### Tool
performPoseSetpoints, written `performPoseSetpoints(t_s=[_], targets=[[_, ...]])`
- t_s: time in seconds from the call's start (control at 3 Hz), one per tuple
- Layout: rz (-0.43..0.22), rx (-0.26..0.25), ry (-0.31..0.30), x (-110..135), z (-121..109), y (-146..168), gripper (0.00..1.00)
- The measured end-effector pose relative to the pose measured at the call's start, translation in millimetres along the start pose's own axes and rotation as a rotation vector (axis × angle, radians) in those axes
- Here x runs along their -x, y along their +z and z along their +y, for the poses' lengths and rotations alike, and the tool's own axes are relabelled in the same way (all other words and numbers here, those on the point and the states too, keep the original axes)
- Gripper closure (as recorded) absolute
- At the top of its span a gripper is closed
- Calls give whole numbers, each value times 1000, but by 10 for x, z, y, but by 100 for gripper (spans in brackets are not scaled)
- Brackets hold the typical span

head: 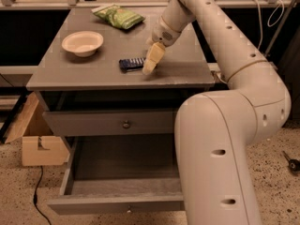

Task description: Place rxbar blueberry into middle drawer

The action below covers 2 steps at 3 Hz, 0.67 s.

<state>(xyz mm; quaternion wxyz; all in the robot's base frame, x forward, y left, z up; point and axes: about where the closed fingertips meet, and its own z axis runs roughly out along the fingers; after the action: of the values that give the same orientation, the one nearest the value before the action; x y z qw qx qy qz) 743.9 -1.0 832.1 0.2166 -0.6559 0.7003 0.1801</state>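
Note:
The rxbar blueberry [130, 63], a small dark-blue wrapper, lies flat on the grey cabinet top [93, 74], near its middle. My gripper [152, 60] points down at the bar's right end, right above or touching it. The bar rests on the top and is not lifted. The middle drawer [117, 187] stands pulled open below, with a plain grey inside and nothing showing in it. My arm [220, 139] hides the drawer's right part.
A cream bowl [82, 43] sits on the top at the left, and a green snack bag [118, 17] at the back. The upper drawer [112, 123] with its knob is closed. A cardboard box [40, 146] and a black cable [37, 198] are on the floor at the left.

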Motion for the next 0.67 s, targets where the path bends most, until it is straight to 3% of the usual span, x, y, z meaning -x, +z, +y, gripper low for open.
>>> performPoseSetpoints(t_s=[0.33,0.67], targets=[[63,12,34,-63,-74,209,28],[63,12,35,-33,-75,161,51]])
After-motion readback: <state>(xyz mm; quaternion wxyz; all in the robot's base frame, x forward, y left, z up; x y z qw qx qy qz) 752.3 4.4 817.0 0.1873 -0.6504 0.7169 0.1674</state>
